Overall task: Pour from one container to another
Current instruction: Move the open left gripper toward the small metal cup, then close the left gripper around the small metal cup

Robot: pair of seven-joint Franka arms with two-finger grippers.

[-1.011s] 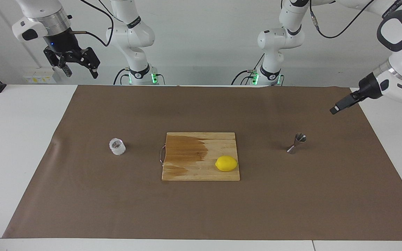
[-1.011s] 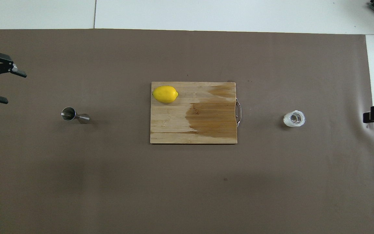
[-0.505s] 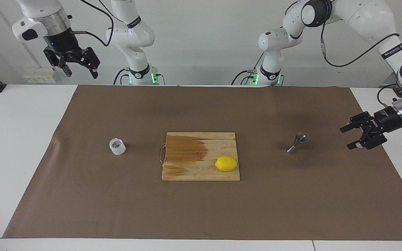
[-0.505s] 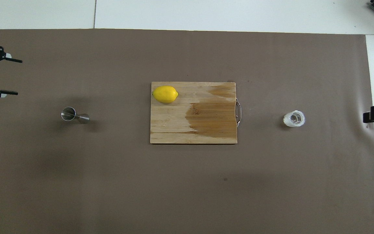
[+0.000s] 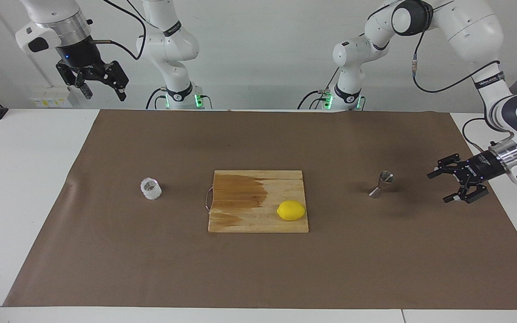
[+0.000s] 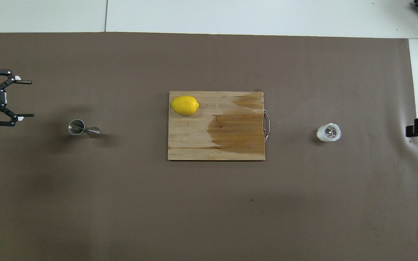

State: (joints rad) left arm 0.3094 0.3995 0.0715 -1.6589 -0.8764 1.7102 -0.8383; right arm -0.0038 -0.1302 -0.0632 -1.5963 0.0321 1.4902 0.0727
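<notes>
The small whitish faceted glass cup (image 5: 151,188) (image 6: 328,132) stands on the brown mat toward the right arm's end of the table. The steel hourglass jigger (image 5: 380,184) (image 6: 82,128) stands upright toward the left arm's end. My left gripper (image 5: 437,188) (image 6: 32,98) hangs well above the mat beside the jigger, tilted halfway down with its open fingers pointing at it and a clear gap between them. My right gripper (image 5: 106,95) waits high over the middle of its end of the table, open and holding nothing.
A wooden cutting board (image 5: 249,215) (image 6: 194,145) with a metal handle lies mid-table between cup and jigger. A yellow lemon (image 5: 291,210) (image 6: 184,105) rests on its corner. The brown mat (image 5: 258,269) covers most of the white table.
The left arm swung down from high over the table's edge. Its gripper now sits lower and tilted halfway down, nearer the jigger. The right arm, cup and jigger have not moved.
</notes>
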